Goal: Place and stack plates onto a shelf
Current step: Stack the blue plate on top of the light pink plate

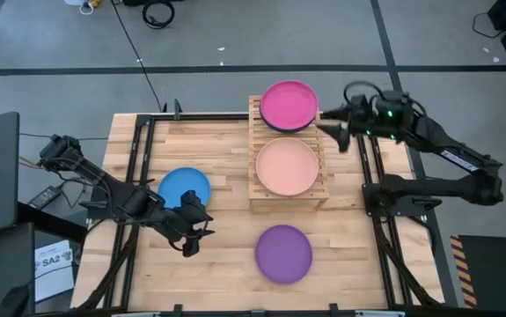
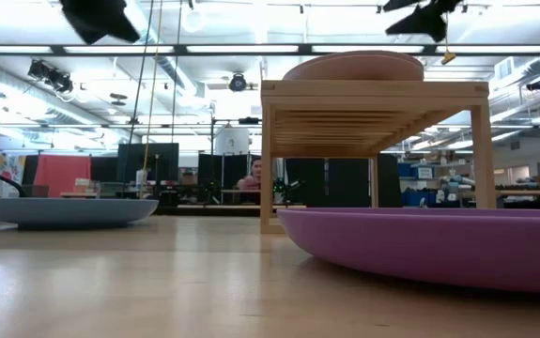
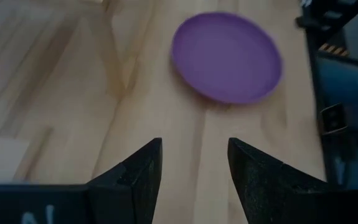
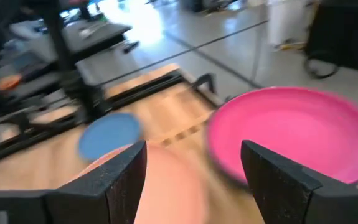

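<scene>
two sets of jaws, both spread and empty. the left gripper (image 1: 191, 234) hangs over the surface between the blue plate (image 1: 184, 188) and the purple plate (image 1: 283, 254), aimed at the purple one. the right gripper (image 1: 333, 130) sits just beside the magenta plate (image 1: 289, 105), which tops the shelf's (image 1: 254, 195) far end; the salmon plate (image 1: 287, 167) lies nearer. these plates look light, stiff and slick; a rim pinch seems best. each lies flat, face up, round, with no long axis.
</scene>
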Controlling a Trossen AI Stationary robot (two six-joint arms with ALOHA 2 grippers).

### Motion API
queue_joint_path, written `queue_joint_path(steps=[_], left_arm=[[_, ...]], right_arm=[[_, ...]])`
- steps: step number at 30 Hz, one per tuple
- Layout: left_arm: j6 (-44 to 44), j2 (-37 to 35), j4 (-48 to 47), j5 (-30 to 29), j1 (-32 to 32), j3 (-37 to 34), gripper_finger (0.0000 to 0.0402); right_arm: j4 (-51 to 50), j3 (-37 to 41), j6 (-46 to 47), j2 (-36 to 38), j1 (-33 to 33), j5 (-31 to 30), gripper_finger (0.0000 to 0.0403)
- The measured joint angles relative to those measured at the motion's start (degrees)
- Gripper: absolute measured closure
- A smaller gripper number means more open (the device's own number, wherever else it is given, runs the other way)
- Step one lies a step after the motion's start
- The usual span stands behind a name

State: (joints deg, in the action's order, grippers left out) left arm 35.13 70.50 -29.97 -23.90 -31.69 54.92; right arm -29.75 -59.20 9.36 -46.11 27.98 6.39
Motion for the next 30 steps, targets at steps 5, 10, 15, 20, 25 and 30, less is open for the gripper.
queue_joint_path(steps=[5, 10, 15, 20, 25, 30], left_arm=[[3.59, 0.00, -4.92, 0.01, 0.00, 0.00, 0.0214], [7.46, 0.02, -9.06, 0.01, 0.00, 0.00, 0.0214], [8.20, 1.62, -12.69, -0.26, 0.00, -0.02, 0.0214], [8.00, 5.80, -15.01, -0.44, 0.08, -0.02, 0.0214], [10.65, 10.68, -18.07, -0.44, 0.75, -0.02, 0.0214], [11.19, 15.05, -20.62, -0.42, 2.24, -0.02, 0.0214]], right_arm=[[-0.54, 2.90, 4.40, 2.84, -13.20, -3.63, 0.0139], [6.74, 10.20, 8.87, 3.06, -24.94, -7.87, 0.0139], [19.92, 17.16, 8.86, 2.07, -33.97, -11.57, 0.0138], [31.14, 22.08, 7.56, 0.56, -40.49, -11.91, 0.0139], [36.36, 24.83, 6.96, -1.37, -45.65, -11.93, 0.0138], [38.26, 25.68, 6.98, -4.25, -49.66, -11.93, 0.0138]])
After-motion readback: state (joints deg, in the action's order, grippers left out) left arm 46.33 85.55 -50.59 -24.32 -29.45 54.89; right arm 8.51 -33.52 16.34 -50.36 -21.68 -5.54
